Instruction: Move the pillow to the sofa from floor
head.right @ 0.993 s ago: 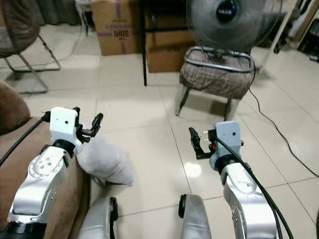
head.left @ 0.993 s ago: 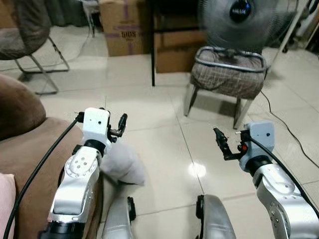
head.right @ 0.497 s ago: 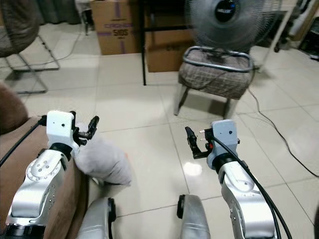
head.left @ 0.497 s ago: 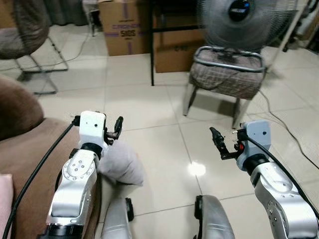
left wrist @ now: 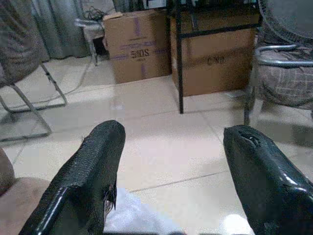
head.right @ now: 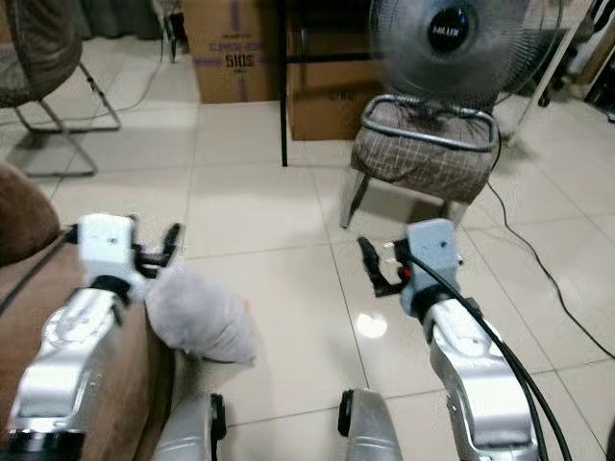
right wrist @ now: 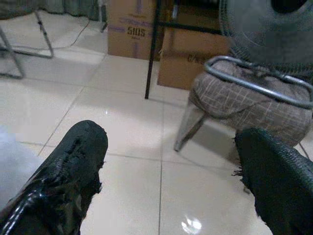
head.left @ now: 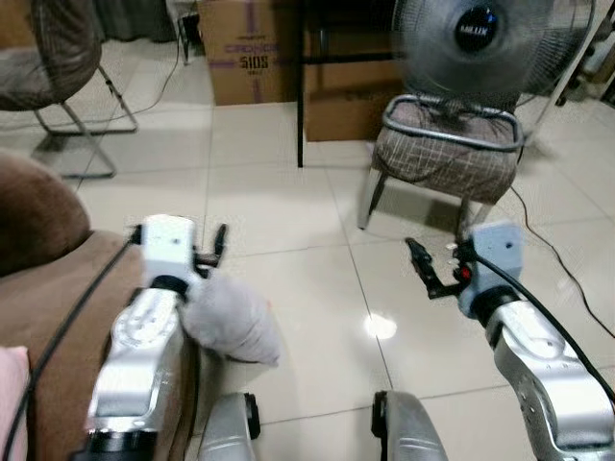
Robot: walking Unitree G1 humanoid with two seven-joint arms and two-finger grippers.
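Pillow: soft grey fabric pillow [head.left: 231, 322] is lying on pale tiled floor [head.left: 307, 288], touching brown sofa [head.left: 58, 298].
Left gripper [head.left: 213, 252]: we are hovering it released at the pillow's 12 o'clock for descent.
Right gripper [head.left: 423, 267]: released, waiting at 3 o'clock.

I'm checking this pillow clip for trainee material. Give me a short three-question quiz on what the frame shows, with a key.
1. True or false: the grey pillow lies on the tiled floor, against the brown sofa.
2. Which claw is nearer the pillow? A) left claw B) right claw
3. Fill in: the floor fan stands on the checked ____.

Key
1. True; it has not been lifted.
2. A; the left claw hangs open just above the pillow, while the right claw, also open, is out over bare tiles.
3. Stool, with a metal frame, in front of the cardboard boxes.
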